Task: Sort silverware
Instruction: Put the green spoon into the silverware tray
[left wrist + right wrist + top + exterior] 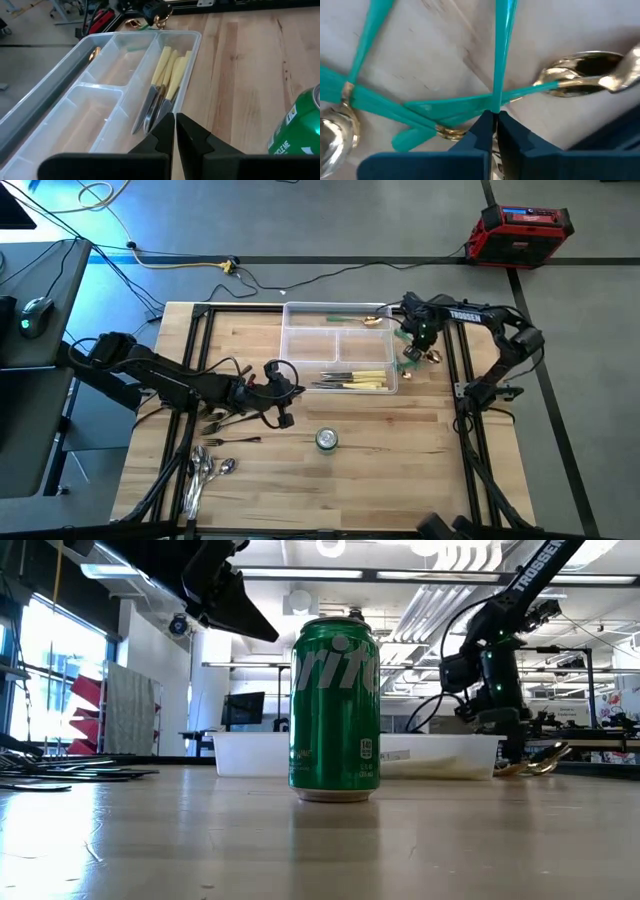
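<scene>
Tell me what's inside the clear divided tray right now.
The tray holds cream-handled knives in one compartment and a green-handled gold spoon in the long one. The other compartments look empty.

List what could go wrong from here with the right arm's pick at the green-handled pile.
The right gripper has shut on one slim green handle in a crossed heap of green-handled, gold-ended utensils; lifting may drag or scatter the ones lying across it.

The grip is thin, so the piece could swing or slip before reaching the clear plastic divided tray.
</scene>
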Action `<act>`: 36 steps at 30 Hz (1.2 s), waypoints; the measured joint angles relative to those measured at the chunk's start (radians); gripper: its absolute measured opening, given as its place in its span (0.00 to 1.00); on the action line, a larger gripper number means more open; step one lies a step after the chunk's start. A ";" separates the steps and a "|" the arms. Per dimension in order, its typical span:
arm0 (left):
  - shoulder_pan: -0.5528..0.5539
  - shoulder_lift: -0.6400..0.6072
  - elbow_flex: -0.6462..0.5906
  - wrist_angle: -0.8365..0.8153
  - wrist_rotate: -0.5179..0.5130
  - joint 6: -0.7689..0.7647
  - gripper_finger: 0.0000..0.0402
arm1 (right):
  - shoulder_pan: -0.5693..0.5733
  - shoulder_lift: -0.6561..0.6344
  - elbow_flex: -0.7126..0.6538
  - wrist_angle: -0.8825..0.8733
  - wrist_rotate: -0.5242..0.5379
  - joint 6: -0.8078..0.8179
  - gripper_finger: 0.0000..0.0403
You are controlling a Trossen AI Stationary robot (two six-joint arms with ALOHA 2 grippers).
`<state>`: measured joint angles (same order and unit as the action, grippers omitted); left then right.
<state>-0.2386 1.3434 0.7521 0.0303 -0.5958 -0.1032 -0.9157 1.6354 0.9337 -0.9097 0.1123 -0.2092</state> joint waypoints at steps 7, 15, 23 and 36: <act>0.001 0.000 0.000 0.000 0.000 0.000 0.00 | -0.008 -0.085 0.001 -0.024 -0.089 0.000 0.00; 0.000 0.000 -0.001 -0.001 0.000 0.000 0.00 | -0.012 -0.052 0.000 -0.047 -0.226 -0.053 0.00; 0.000 0.000 -0.001 -0.003 0.000 -0.008 0.00 | -0.011 -0.038 -0.001 0.028 -0.210 -0.060 0.03; 0.000 0.000 -0.001 -0.006 0.000 -0.008 0.00 | -0.010 -0.038 -0.001 0.160 -0.137 -0.087 0.28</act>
<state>-0.2382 1.3434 0.7513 0.0238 -0.5953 -0.1112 -0.9260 1.5978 0.9329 -0.7501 -0.0247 -0.2966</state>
